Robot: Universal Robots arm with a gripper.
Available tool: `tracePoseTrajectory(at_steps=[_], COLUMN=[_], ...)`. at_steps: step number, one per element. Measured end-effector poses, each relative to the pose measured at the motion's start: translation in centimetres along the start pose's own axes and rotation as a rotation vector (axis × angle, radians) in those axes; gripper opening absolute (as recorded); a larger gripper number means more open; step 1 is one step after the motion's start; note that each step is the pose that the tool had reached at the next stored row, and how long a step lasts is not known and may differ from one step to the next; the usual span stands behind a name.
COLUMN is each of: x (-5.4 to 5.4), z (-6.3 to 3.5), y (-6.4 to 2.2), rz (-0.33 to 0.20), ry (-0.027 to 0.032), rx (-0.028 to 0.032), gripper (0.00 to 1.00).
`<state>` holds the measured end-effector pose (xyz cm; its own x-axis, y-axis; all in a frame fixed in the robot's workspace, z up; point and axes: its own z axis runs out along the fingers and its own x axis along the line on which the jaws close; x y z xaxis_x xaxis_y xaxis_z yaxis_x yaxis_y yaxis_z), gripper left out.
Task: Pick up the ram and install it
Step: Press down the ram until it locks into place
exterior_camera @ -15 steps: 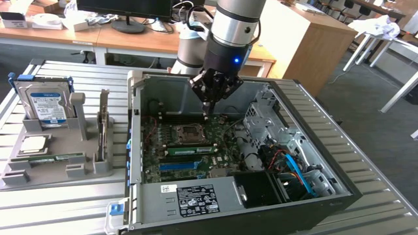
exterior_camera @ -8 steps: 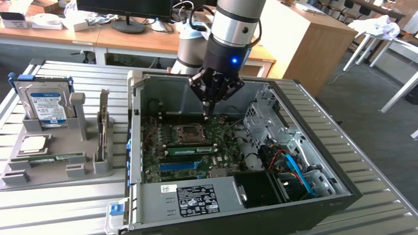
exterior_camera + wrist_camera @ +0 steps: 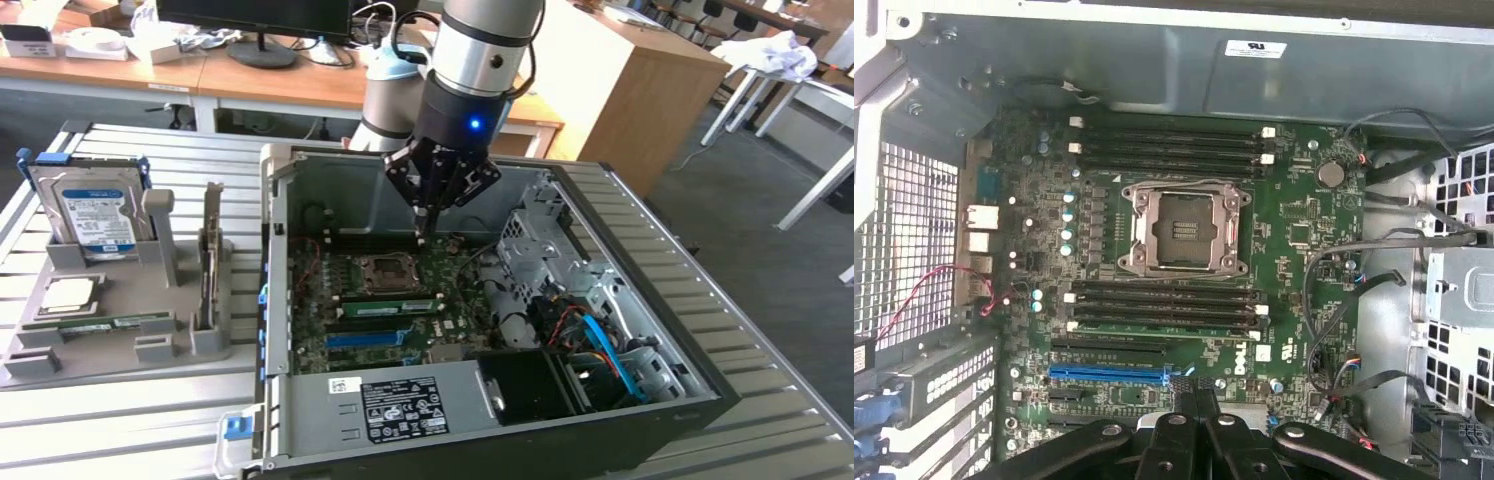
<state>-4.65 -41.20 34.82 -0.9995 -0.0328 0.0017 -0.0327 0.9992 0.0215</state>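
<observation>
A: Item one, gripper [image 3: 424, 230]?
B: Poised over the open computer case [image 3: 694, 385], above the motherboard [image 3: 1304, 225], near the empty processor socket [image 3: 1179, 228]. Jaws pressed together, tips meeting, nothing between them. Seen also at the edge of the wrist view [image 3: 1189, 440], just past the blue slot [image 3: 1109, 374].

A: Item two, ram [image 3: 96, 322]?
B: Slim green stick, lying flat along the grey holder tray [image 3: 80, 365], outside the case on the exterior view's left. Well apart from the gripper; not touched.

A: Neighbours on the tray?
B: Hard drive [image 3: 96, 215] standing upright at the far end. Square processor chip [image 3: 70, 293] between drive and ram. Expansion card [image 3: 210, 265] upright on the side nearest the case.

A: Memory slots?
B: Dark rows on both sides of the socket in the wrist view. Green strip [image 3: 387, 306] among them in the exterior view; whether a fitted stick, cannot tell.
</observation>
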Motion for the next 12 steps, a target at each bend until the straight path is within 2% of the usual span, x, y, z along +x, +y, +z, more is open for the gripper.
tracePoseTrajectory(at_steps=[4,12], x=[0.00,0.00], z=[0.00,0.01], y=[0.00,0.00], rz=[0.000,0.036], ry=[0.0000,-0.0008], rx=[0.0000,0.0000], gripper=[0.10,0.10])
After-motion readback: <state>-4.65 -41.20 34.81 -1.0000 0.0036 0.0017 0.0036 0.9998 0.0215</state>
